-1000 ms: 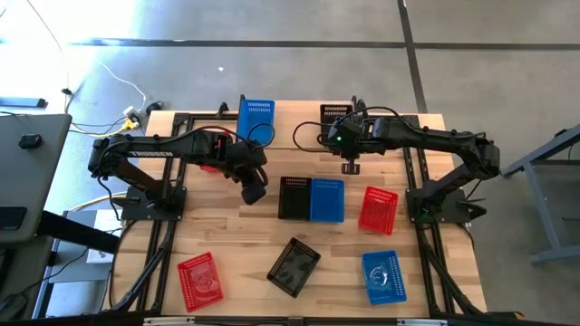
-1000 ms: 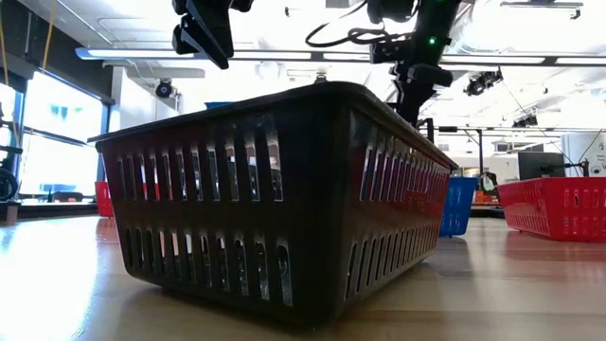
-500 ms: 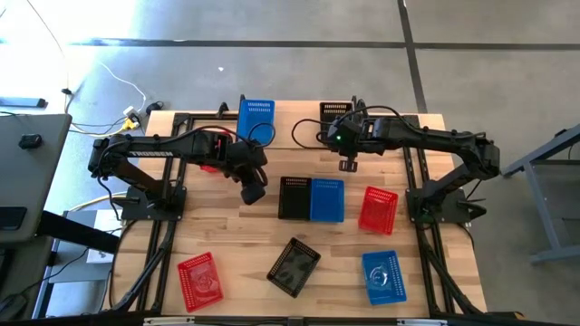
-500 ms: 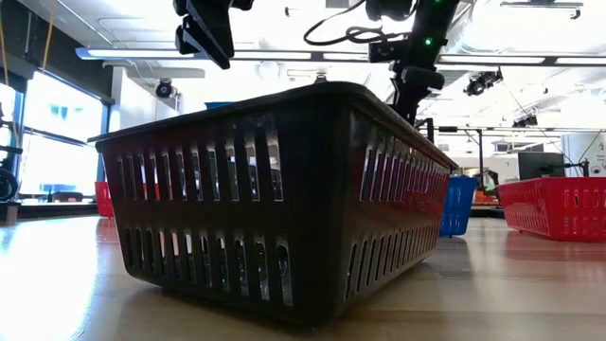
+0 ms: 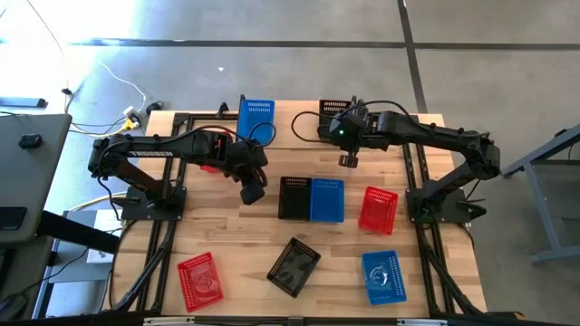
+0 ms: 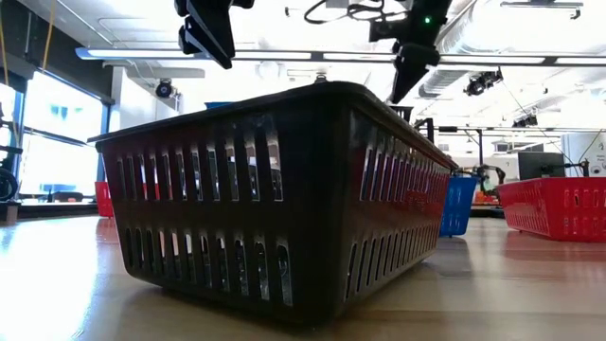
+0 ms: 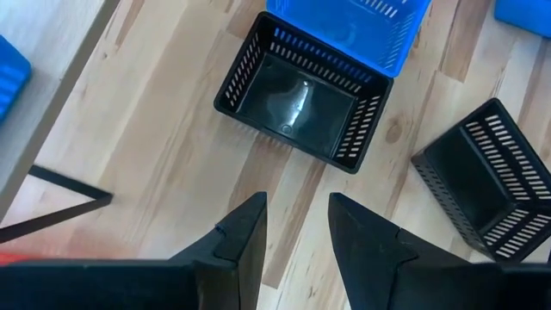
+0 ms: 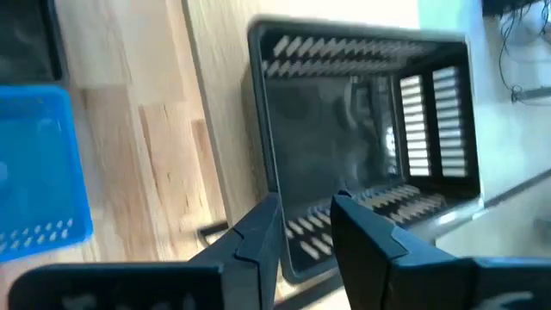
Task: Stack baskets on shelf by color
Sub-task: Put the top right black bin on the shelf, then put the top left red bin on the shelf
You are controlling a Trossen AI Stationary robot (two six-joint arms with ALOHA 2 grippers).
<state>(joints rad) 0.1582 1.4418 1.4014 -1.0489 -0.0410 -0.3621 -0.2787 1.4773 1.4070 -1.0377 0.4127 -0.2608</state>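
Two dark robot arms hang above a light-wood bench (image 5: 227, 235) scattered with small perforated plastic baskets. The left gripper (image 7: 297, 226) hovers over bare wood just beside a black basket (image 5: 294, 197) that sits touching a blue basket (image 5: 327, 200) at mid-bench; its jaws stand parted and hold nothing. The right gripper (image 8: 306, 226) is poised above another black basket (image 8: 366, 129) on the low light-wood shelf (image 5: 294, 122) at the bench's far edge, jaws slightly apart and empty. A second blue basket (image 5: 256, 116) also stands on the shelf. A red basket (image 5: 378, 209) lies right of the central pair. Nearer the front edge lie another red basket (image 5: 198, 280), a tilted black basket (image 5: 294, 266) and a third blue basket (image 5: 383, 276).
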